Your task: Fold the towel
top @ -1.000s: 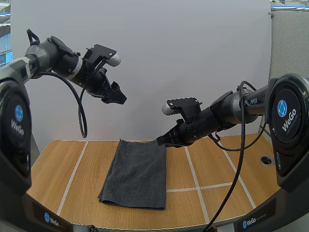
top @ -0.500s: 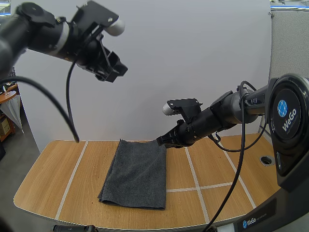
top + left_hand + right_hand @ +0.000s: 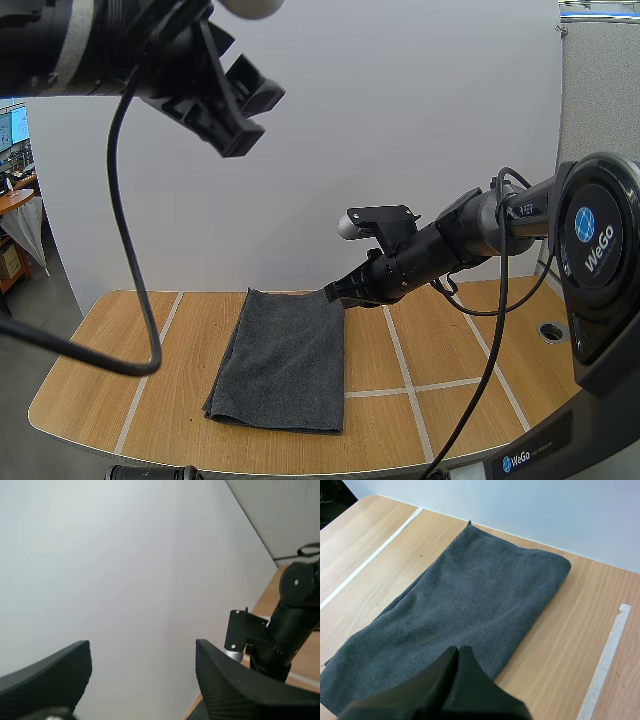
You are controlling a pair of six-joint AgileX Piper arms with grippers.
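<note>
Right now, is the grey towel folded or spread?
Folded. The dark grey cloth towel lies doubled on the wooden table: rounded fold along one long side, stacked layer edges along the other.

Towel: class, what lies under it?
The grey towel lies flat on the wooden table, which shows all around it. Anything beneath its cloth is covered and cannot be seen.

Black arms (image 3: 470, 235) with blue WeGo badges (image 3: 586, 225), left claw (image 3: 142, 680) seemingly ribbed.
</note>
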